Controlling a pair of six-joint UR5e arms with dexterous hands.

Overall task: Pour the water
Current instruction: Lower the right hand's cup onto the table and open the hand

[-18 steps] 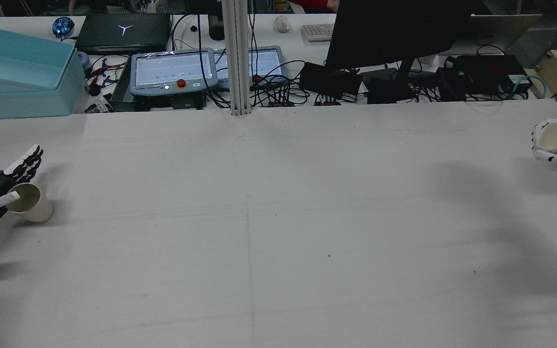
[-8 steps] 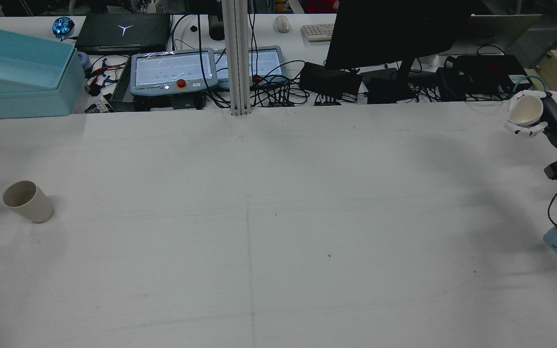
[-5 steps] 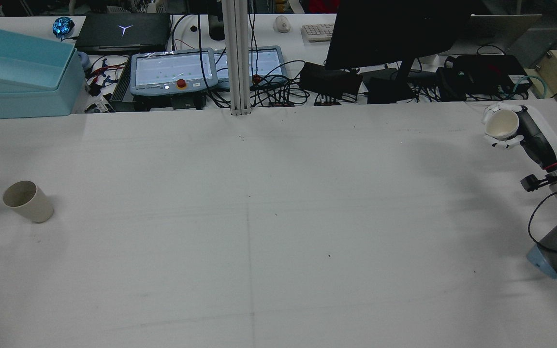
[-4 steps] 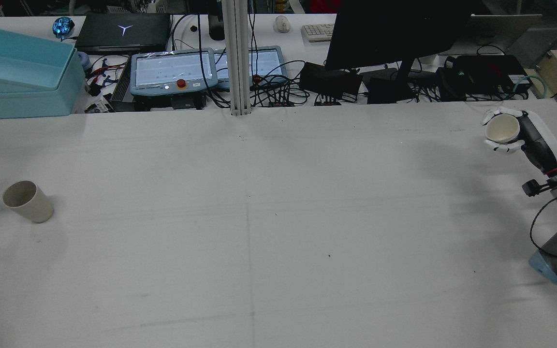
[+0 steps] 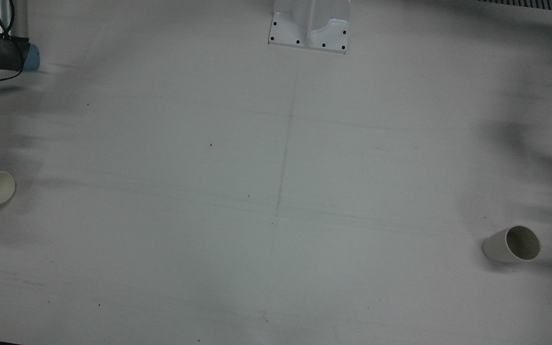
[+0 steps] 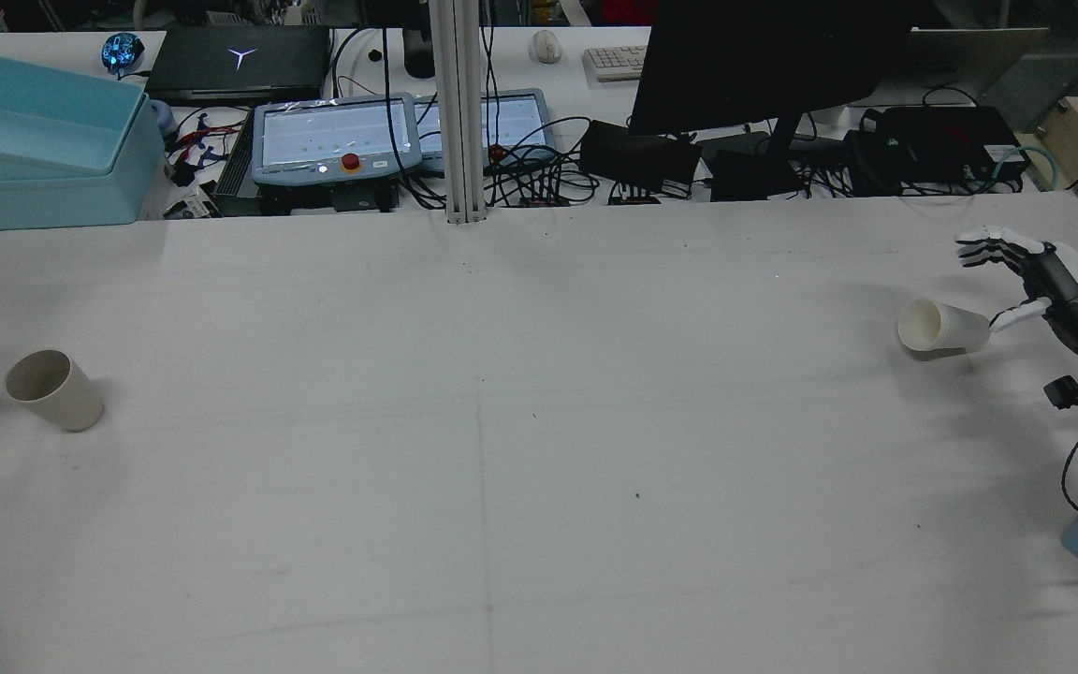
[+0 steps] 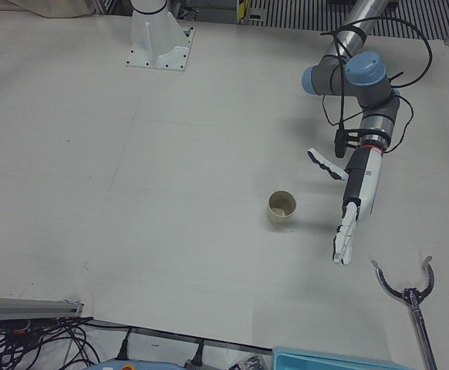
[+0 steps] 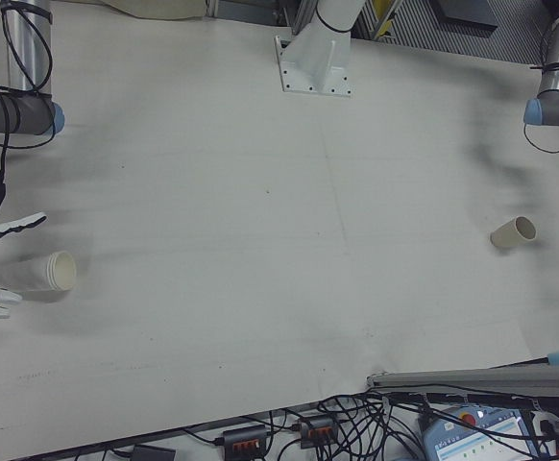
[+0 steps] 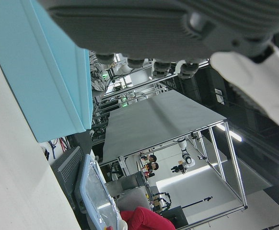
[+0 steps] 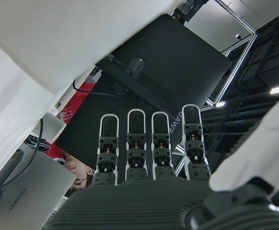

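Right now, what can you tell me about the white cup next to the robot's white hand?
The white cup looks like a plain paper cup with a cream inside. In the rear view it seems to lie tipped on its side on the table, its open mouth pointing away from the right hand. That hand is open beside it, fingers spread. One finger reaches close to the cup's bottom end, but I cannot tell whether it touches. No water shows inside it.
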